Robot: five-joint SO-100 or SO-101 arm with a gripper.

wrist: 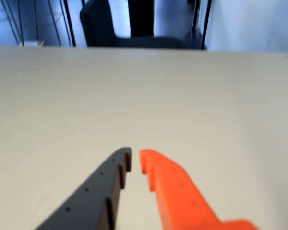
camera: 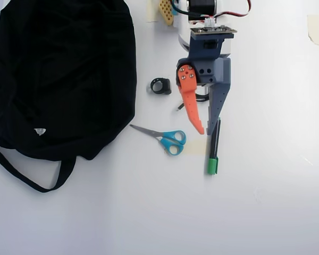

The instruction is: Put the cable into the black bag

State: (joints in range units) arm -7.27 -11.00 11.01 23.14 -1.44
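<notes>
The hand (camera: 206, 130) is held with its fingers slightly apart and empty above the counter (camera: 266, 186), beside the scissors (camera: 167, 139), with the black bag (camera: 64, 74) lying well apart.

Overhead view: one black bag (camera: 64, 74), one pair of blue-handled scissors (camera: 165, 138), one green-capped pen (camera: 213, 151), one small black ring clip (camera: 161, 85), one pincer (camera: 207, 130), and two tape scraps (camera: 314, 26) at the upper edge of the desk (camera: 266, 202).
</notes>
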